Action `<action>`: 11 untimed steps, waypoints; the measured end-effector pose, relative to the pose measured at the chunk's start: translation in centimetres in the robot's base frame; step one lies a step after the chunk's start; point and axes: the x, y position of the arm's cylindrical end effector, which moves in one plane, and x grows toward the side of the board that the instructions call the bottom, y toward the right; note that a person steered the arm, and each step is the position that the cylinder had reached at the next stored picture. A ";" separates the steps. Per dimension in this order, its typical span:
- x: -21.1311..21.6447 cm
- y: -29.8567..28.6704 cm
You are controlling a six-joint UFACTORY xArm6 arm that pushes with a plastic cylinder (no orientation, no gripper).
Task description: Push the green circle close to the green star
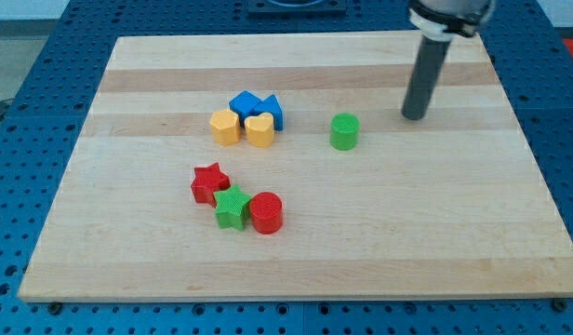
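Note:
The green circle (343, 131) stands alone on the wooden board, right of centre. The green star (232, 207) lies lower and to the view's left, touching a red star (209, 181) on its upper left and a red circle (266, 212) on its right. My tip (414, 116) rests on the board to the upper right of the green circle, about a block's width and a half away from it. The dark rod rises from it toward the view's top.
A cluster sits left of the green circle: two blue blocks (245, 103) (271, 111) behind a yellow hexagon-like block (225, 127) and a yellow heart (259, 129). The board (473, 233) is edged by a blue perforated table (17, 140).

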 end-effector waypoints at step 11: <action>16.7 -19.0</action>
